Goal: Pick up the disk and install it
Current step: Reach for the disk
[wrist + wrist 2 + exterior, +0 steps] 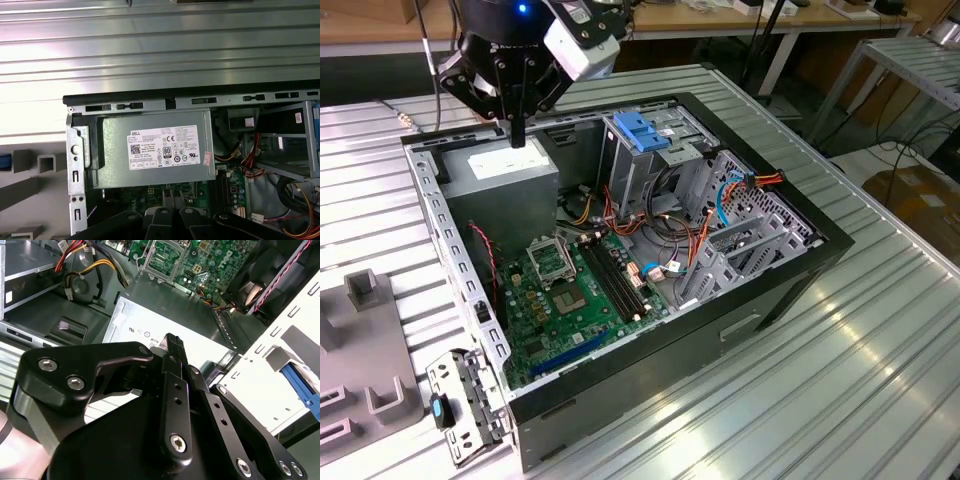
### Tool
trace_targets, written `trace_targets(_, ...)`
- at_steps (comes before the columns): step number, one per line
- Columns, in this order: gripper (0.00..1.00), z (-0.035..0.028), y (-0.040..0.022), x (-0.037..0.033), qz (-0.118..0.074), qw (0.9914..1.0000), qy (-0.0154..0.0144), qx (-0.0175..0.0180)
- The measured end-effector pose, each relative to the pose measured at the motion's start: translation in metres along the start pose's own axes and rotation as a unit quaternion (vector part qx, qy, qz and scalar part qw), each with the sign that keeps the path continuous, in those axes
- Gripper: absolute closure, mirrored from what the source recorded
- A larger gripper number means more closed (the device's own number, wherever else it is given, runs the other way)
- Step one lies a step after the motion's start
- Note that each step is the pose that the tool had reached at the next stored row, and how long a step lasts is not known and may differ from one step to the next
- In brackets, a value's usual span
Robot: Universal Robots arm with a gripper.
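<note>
My gripper [518, 138] hangs over the back corner of the open computer case [800, 265], just above the grey power supply [505, 178]. Its black fingers [172, 342] are pressed together with nothing between them. A strip of bright blue plastic [299, 384] lies in a grey fixture outside the case wall, and its blue edge [4, 161] appears in the first wrist view too. I cannot tell whether that strip is the disk's rail. The grey drive cage with its light-blue latch [640, 130] stands inside the case, towards the exterior view's right of my gripper.
The green motherboard [570, 290] lies on the case floor, with bundles of red, orange and blue cables [705, 225] beside the cage. Grey block fixtures [365, 290] sit on the ribbed metal table [880, 350] at the exterior view's left. A perforated bracket [460, 400] leans at the case's near corner.
</note>
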State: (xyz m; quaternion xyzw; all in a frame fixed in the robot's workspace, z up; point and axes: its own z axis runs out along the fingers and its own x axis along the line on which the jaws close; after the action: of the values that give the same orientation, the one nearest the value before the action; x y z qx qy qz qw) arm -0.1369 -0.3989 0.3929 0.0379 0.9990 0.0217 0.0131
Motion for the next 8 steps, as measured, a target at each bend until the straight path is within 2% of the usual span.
trace_targets(8, 0.89, 0.0001, -0.0003, 0.0033, 0.000, 1.00000, 0.0000, 0.0000)
